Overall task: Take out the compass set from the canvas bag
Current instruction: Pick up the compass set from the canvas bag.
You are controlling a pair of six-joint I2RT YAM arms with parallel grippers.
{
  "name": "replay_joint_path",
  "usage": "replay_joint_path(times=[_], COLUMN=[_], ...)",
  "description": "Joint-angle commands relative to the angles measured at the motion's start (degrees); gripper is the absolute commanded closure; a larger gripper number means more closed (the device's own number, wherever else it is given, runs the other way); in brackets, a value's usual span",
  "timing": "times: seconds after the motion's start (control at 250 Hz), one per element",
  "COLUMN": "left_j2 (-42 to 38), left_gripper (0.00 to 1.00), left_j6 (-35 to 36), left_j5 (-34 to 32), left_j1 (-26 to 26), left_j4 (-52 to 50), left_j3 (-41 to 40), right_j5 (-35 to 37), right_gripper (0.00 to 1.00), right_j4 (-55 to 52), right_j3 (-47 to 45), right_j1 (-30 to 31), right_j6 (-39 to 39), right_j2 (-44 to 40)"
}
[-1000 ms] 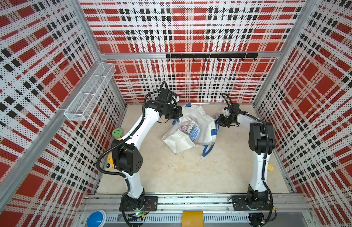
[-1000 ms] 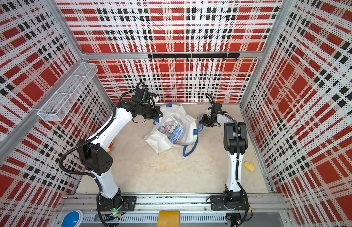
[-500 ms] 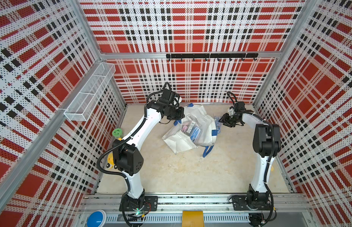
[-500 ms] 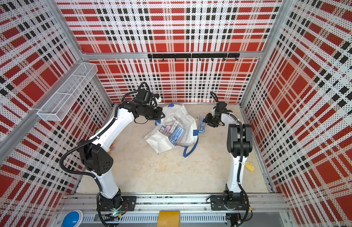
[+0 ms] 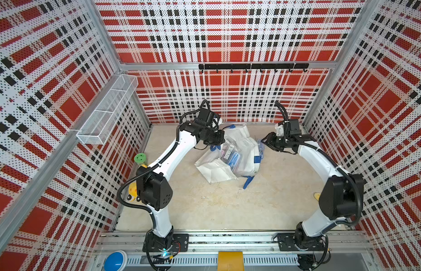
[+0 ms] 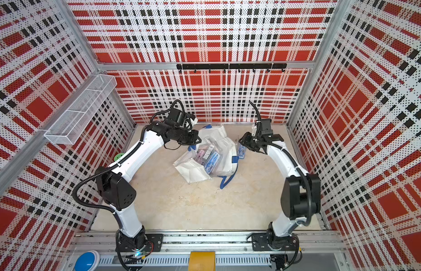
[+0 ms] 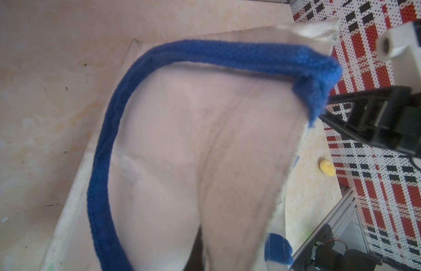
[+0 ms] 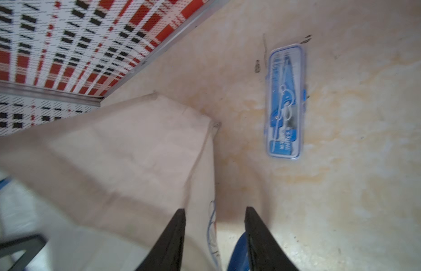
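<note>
Release of compass set beside the bag

Hand-off to the tabletop point(image 5: 228, 206) is being completed. The compass set point(image 8: 286, 103), not lying clear a second ago, is now being left flat just beside the canvas bag point(image 5: 242, 150), at its three o'clock in both top views, and is being touched by nothing. The right gripper point(image 8: 214, 208) is being held over the bag's edge with its jaws apart and nothing between them. The bag's rim at ten o'clock is being kept pinched by the left gripper point(image 5: 215, 140), closed on the fabric near the blue strap point(image 7: 106, 140). Other cases point(image 6: 210, 157) are being left inside. With the set out, the task is being judged not yet done, with more cases remaining.
</note>
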Motion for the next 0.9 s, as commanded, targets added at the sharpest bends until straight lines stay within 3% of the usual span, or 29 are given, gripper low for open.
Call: replay_joint_path(times=[0.0,0.312,0.548,0.9], left_j2=[-2.36,-2.51,-3.55,-4.40], left_gripper=[1.00,1.00,1.00,1.00], left_j6=[-0.66,-2.30,-3.09,-4.02], left_j5=[1.00,-1.24,-2.05,-1.98], left_j1=[-1.88,-4.67,-5.14,-5.60], left_j4=[2.11,2.88,3.50,4.56], left_j3=[-0.61,-1.40,-2.63,-4.26], right_j5=[2.36,4.33,6.06,7.51], right_gripper=[0.55,0.52,0.47,0.33], right_j4=[3.63,9.35,13.92,19.30], right_j3=[-3.14,-10.74,-14.03,-11.26], right_j1=[4.50,18.76,19.73,19.72], right_j6=[3.50,11.59,18.30,24.34], right_j2=[-6.32,-9.32,-3.76,7.20])
